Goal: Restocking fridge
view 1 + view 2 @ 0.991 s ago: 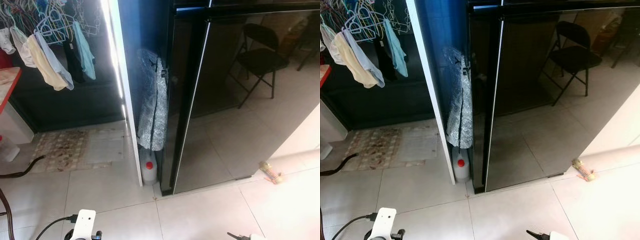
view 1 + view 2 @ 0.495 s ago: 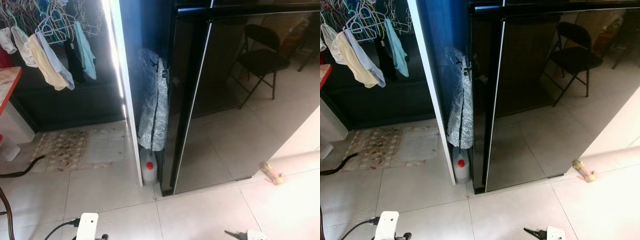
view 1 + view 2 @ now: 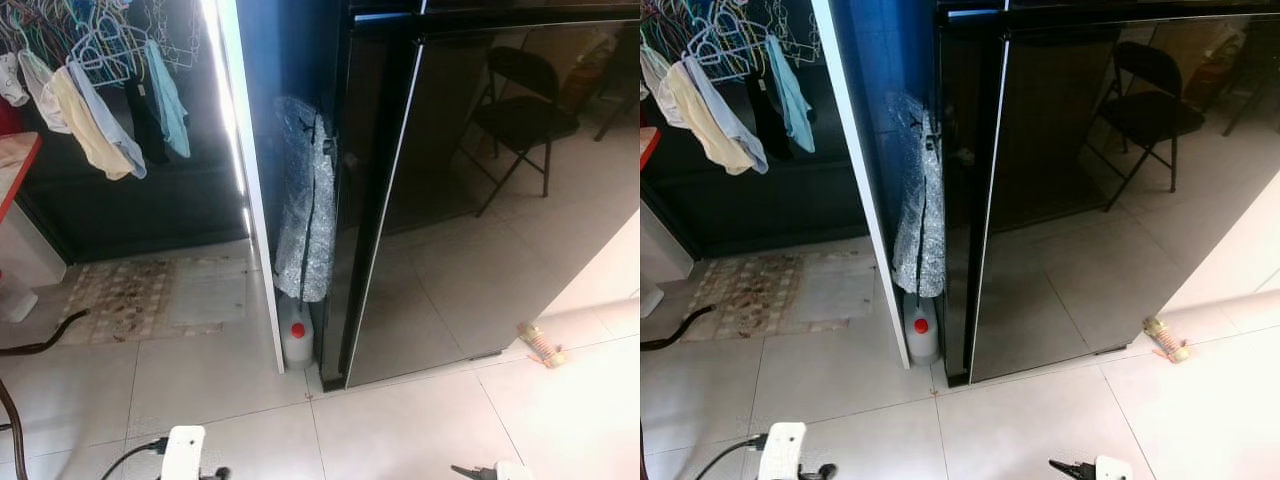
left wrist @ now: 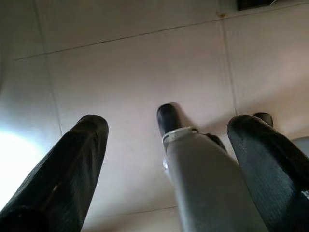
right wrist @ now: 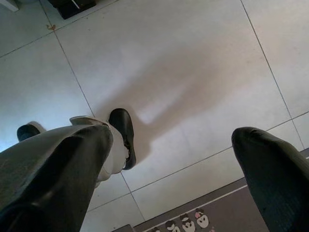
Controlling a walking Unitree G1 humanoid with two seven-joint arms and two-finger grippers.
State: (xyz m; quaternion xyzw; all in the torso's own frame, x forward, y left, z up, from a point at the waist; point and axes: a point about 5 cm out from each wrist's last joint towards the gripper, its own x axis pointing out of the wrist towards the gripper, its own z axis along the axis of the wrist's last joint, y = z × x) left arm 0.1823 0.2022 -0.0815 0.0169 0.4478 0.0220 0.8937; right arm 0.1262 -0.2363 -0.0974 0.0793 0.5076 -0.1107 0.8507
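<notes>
I stood facing the fridge (image 3: 470, 190), its door shut, on the right. To its left, wedged between it and a wall edge (image 3: 245, 190), hung a bubble-wrap bundle (image 3: 305, 215) above a jug (image 3: 297, 342) on the floor. Further left lay a mat (image 3: 150, 297), with laundry on hangers (image 3: 100, 90) above it.

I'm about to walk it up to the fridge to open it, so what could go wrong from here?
1. The fridge door is shut and glossy; no handle is plain, so a claw might slip on it.
2. The white jug and bubble wrap are wedged by the fridge's left side; a left swing could knock them.
3. A small object lies on the tiles at the right, a possible trip hazard.
</notes>
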